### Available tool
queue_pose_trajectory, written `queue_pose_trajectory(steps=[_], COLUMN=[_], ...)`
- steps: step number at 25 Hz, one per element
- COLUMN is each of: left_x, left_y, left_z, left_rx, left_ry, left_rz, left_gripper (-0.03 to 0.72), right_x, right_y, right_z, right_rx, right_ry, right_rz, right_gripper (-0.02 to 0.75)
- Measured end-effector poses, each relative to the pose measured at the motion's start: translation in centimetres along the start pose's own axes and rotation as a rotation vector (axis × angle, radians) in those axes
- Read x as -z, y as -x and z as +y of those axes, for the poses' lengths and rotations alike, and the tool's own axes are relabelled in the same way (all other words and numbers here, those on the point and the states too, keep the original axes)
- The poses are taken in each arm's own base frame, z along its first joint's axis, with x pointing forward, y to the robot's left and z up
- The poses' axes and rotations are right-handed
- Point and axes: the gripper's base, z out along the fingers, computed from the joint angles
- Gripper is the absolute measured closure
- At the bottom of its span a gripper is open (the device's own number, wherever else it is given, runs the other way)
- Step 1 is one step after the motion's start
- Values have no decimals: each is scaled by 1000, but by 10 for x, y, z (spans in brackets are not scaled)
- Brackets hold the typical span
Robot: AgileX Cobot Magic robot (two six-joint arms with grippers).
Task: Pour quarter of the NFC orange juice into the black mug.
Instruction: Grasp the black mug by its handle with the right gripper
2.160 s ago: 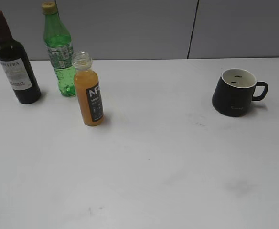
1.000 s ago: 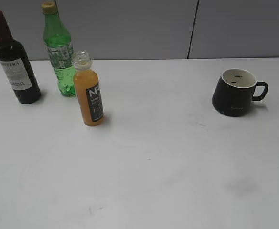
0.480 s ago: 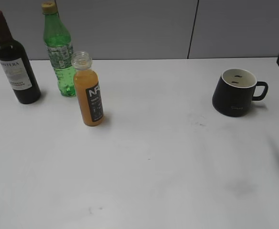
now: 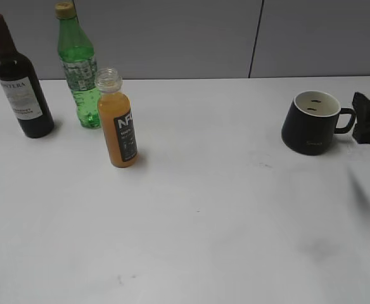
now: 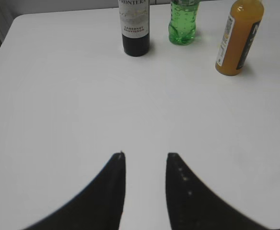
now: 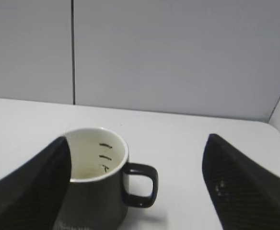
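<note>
At upper left I read "NFC" on the juice bottle (image 4: 117,125) and "FRONTERA" on the wine bottle (image 5: 134,26). White table (image 4: 204,215), grey wall panels (image 4: 172,38). My right gripper (image 6: 135,184), spread wide, frames the black mug (image 4: 310,123); my left gripper (image 5: 146,160) hangs parted, empty.

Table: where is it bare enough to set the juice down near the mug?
Bare table runs from the NFC orange juice to the black mug, and all along the front. Crowded: back left, where wine bottle and green bottle stand; right end effector beside the mug's handle.
</note>
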Motion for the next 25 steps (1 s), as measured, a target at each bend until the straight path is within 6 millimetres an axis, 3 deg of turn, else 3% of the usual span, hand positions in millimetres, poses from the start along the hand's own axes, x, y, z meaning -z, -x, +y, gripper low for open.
queue_pose_trajectory(steps=[12, 25], left_x=[0, 0], left_y=[0, 0], left_z=[0, 0], left_rx=[0, 0], left_ry=[0, 0], left_rz=[0, 0], left_gripper=[456, 456], right_x=[-15, -37], right_y=[-72, -71], right_z=[-16, -18], right_rx=[-21, -30], right_ry=[-91, -98], right_rz=[252, 203], right_gripper=[101, 106])
